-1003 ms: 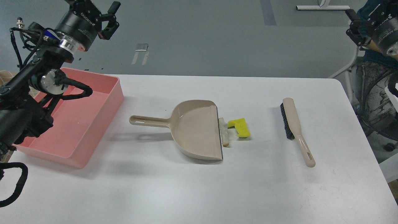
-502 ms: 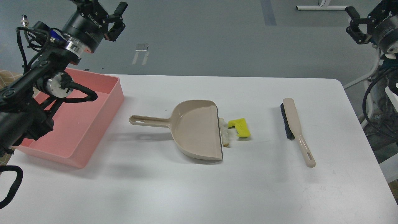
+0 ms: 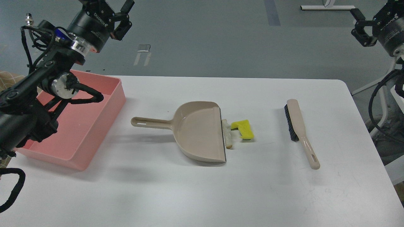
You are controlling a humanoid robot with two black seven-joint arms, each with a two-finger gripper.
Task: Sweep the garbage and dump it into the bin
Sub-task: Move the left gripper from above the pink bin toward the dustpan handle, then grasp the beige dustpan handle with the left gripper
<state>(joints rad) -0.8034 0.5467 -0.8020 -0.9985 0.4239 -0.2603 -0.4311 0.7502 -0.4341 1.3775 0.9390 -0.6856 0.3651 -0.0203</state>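
The garbage lies mid-table: a whitish bread-like wedge (image 3: 227,135) against the dustpan's front lip, and a yellow L-shaped sponge piece (image 3: 244,129) just right of it. The beige dustpan (image 3: 195,132) lies flat with its handle pointing left. The beige brush (image 3: 298,126) with black bristles lies to the right, apart from the scraps. The pink bin (image 3: 107,113) stands at the table's left edge. My left gripper (image 3: 110,8) is open and empty, high above the bin's far side. My right gripper (image 3: 372,12) is open and empty, high at the far right, beyond the table.
The white table (image 3: 202,189) has a bare front half. My left arm's links and cables (image 3: 60,85) hang over the bin. A chair frame and cables (image 3: 385,104) stand off the table's right edge.
My left gripper has moved a little to the right and up. My right arm has barely moved at the top right corner, still raised. The dustpan, brush and scraps have not moved.
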